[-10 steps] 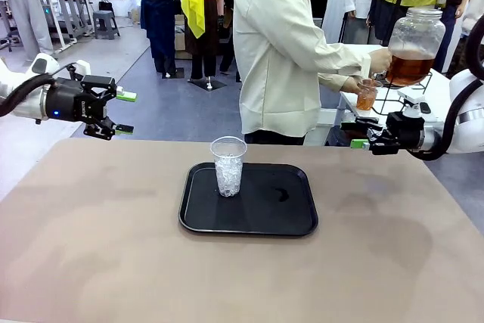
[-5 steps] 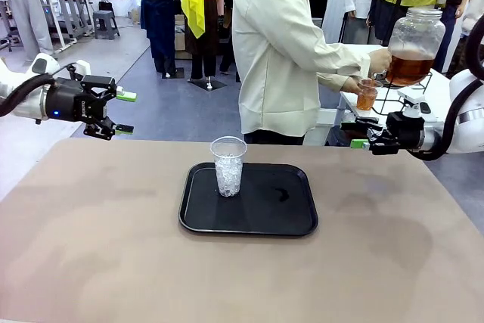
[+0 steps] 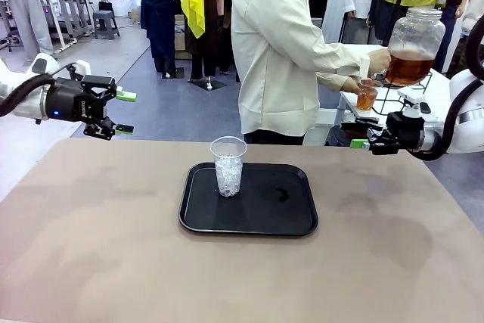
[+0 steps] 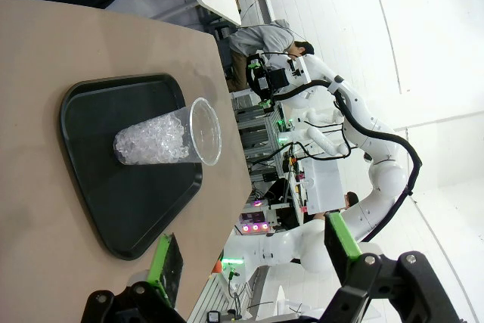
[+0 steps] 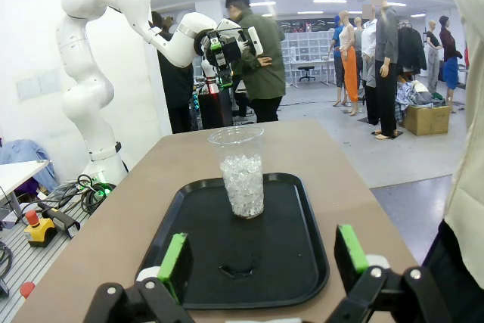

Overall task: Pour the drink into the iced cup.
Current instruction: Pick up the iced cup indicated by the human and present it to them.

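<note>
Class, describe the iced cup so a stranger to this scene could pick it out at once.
On the middle of the brown table lies a black tray. On its left part stands an upright clear plastic cup. It holds only ice, unlike the small cup of amber drink in the person's hand beyond the table.

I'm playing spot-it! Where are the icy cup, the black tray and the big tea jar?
Icy cup [image 3: 228, 168]: front view, middle of its clear wall.
Black tray [image 3: 265, 215]: front view, bare floor right of the cup.
Tea jar [image 3: 416, 45]: front view, middle of the glass wall.
</note>
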`<state>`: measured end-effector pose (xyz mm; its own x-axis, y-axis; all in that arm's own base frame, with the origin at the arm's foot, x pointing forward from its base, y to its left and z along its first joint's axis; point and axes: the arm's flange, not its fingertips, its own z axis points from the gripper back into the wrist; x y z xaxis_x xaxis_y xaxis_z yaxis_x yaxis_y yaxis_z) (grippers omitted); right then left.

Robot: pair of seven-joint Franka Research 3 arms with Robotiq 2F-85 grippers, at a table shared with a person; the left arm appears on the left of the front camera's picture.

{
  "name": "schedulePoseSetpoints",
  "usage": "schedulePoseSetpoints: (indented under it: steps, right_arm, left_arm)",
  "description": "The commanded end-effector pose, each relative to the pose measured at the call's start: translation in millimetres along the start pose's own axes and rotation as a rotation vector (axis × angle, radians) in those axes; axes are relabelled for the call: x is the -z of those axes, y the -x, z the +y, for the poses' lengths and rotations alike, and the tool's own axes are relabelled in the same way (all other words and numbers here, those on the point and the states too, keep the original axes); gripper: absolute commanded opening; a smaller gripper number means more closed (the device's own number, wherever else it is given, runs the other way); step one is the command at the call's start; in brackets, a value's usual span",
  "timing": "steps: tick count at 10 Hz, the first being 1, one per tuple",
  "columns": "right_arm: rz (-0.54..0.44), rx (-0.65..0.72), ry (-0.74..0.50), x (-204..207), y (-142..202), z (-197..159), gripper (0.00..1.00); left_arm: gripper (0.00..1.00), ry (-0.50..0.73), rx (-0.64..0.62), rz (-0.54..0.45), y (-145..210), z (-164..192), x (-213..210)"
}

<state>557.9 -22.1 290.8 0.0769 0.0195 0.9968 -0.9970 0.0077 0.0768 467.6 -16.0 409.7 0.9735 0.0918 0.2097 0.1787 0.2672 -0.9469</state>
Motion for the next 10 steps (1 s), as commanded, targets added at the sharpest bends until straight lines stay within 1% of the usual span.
schedulePoseSetpoints:
  steps: [1, 10]
  right_arm:
    - [0.001, 0.002, -0.002, 1.1, -2.1, -0.1, 1.0]
    - [0.001, 0.002, -0.002, 1.1, -2.1, -0.1, 1.0]
  left_arm:
    - [1.0, 0.002, -0.006, 0.0, -0.4, -1.3, 0.3]
    - [1.0, 0.002, -0.006, 0.0, -0.4, -1.3, 0.3]
